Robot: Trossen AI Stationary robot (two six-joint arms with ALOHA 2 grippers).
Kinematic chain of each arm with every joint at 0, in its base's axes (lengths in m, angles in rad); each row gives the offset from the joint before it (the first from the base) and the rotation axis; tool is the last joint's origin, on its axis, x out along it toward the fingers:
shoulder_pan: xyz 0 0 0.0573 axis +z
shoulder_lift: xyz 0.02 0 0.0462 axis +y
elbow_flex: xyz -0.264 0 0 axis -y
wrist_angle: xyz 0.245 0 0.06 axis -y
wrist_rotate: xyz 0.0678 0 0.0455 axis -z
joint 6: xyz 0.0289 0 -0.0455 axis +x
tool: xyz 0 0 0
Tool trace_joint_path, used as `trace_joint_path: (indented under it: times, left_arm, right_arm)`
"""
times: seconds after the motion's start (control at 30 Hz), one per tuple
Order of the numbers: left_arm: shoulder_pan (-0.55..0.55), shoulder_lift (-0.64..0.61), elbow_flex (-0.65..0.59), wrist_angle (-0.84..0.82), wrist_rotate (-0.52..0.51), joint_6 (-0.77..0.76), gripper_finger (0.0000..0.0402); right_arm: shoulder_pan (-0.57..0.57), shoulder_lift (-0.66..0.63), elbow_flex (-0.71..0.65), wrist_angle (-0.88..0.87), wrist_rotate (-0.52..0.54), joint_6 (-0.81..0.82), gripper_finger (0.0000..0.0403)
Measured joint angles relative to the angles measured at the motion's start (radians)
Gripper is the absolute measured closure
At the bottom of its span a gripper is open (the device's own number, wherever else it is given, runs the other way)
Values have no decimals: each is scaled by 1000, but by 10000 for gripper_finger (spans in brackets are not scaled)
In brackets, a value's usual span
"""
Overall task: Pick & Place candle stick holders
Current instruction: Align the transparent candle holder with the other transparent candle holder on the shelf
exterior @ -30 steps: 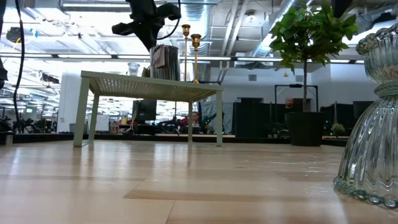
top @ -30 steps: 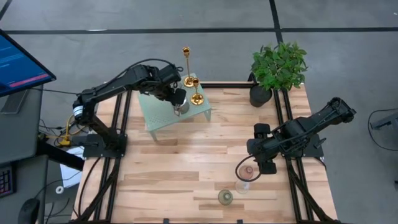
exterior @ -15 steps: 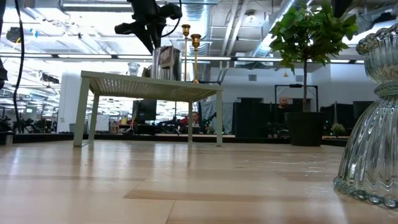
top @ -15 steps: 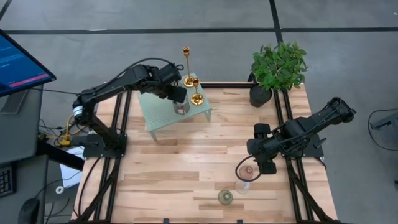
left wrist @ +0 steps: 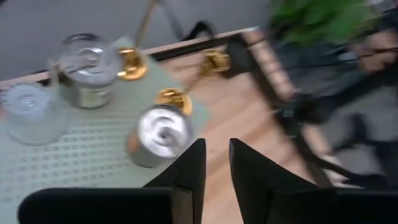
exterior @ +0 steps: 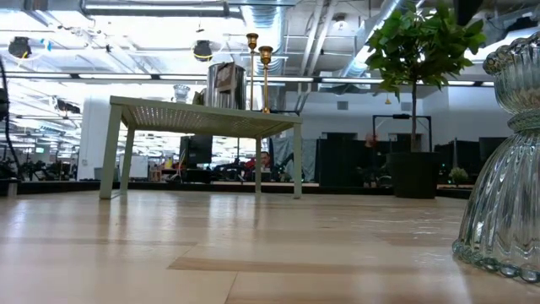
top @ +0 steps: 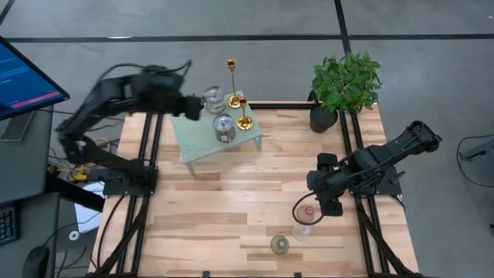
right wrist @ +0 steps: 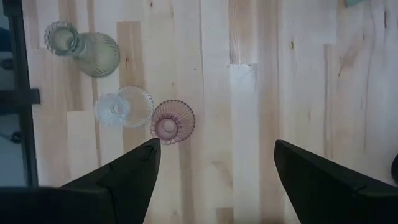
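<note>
From my station I see the left hand hanging off the far left edge of the mint-green rack, its fingers drawn close with only a narrow slit between them and nothing in it. Just beyond that hand on the rack stand a clear glass holder and a silvery metal cup, the cup nearer the rack's middle; the left wrist view shows a second metal cup beside the clear one. A little farther from the hand, at the rack's far right corner, are the tall gold candlestick and the short gold candlestick, side by side. From the low view the silvery cup and both gold sticks stand upright on the rack top. My right hand hovers over the near right part of the surface, fingers spread wide and holding nothing. Directly under it are the pink glass holder and a clear ribbed glass holder, touching or nearly so, and just past them, toward the near edge, lies the greenish glass holder. Well away from that hand, on the surface near its far right corner, stands the potted plant.
</note>
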Motion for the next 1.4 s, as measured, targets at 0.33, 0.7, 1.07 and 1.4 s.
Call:
trace_joint_path:
  times: [0.33,0.7,1.07,1.4]
  left_arm:
    - [-384,-30,-36,9,-9,-33,397]
    - [-550,-16,-36,21,-17,93,397]
    - [-550,-153,-37,31,-23,124,397]
    - [-550,-239,-37,37,-111,146,396]
  right_arm:
    - [88,9,0,25,-17,186,100]
    - [146,202,0,272,-62,-126,117]
    - [128,401,0,309,-229,-146,116]
    - [115,468,0,282,-229,-146,116]
